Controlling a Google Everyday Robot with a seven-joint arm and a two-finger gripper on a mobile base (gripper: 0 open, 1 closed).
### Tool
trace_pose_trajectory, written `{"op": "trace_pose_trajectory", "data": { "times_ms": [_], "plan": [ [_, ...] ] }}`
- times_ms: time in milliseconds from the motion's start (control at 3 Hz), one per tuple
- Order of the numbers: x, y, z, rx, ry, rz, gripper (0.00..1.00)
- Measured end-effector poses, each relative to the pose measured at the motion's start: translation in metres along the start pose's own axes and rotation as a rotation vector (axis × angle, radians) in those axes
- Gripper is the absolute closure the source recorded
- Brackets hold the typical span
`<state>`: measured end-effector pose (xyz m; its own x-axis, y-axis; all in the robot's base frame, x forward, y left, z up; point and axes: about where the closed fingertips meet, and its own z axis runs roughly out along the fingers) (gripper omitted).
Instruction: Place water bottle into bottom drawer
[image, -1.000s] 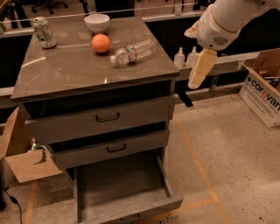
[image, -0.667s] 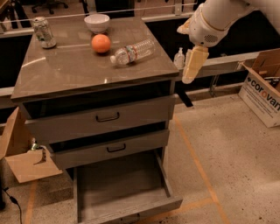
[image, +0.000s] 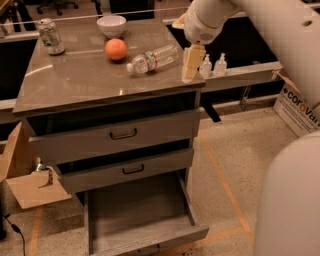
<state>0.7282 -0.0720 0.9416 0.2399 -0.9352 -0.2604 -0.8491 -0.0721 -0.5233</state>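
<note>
My white arm (image: 280, 40) fills the upper right, and a rounded white part of my body (image: 292, 200) blocks the lower right corner. The grey-brown bench (image: 75, 85) stands in the middle, with three drawers in its front. The bottom drawer (image: 140, 215) is pulled well out over the speckled floor, and its wide, shallow grey inside is bare. The two upper drawers (image: 120, 135) with black handles sit above it, both slightly ajar. A cardboard flap (image: 30, 185) leans at the bench's left side. A printed carton (image: 300, 107) sits on the floor to the right.

My gripper (image: 192, 62) hangs down over the bench's right edge, cream-coloured. It is open, and it holds nothing.

The water bottle (image: 152, 59) lies on its side on the bench top, just to the left of my gripper. Its body is clear and ribbed, with a pale label with red marks around the middle. Its white cap points to the front left and its base points toward my gripper.

An orange (image: 116, 49) rests just left of the bottle. A white bowl (image: 111, 25) stands behind the orange, and a drink can (image: 51, 36) stands upright at the far left corner. Two small pump bottles (image: 206, 66) stand on a ledge just beyond my gripper.
</note>
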Motion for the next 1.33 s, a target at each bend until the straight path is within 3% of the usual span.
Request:
{"op": "trace_pose_trajectory", "data": {
  "times_ms": [667, 1333],
  "plan": [
    [-0.032, -0.047, 0.055, 0.041, -0.059, -0.096, 0.0],
    [-0.019, -0.08, 0.091, 0.163, -0.037, -0.121, 0.0]
  ]
}}
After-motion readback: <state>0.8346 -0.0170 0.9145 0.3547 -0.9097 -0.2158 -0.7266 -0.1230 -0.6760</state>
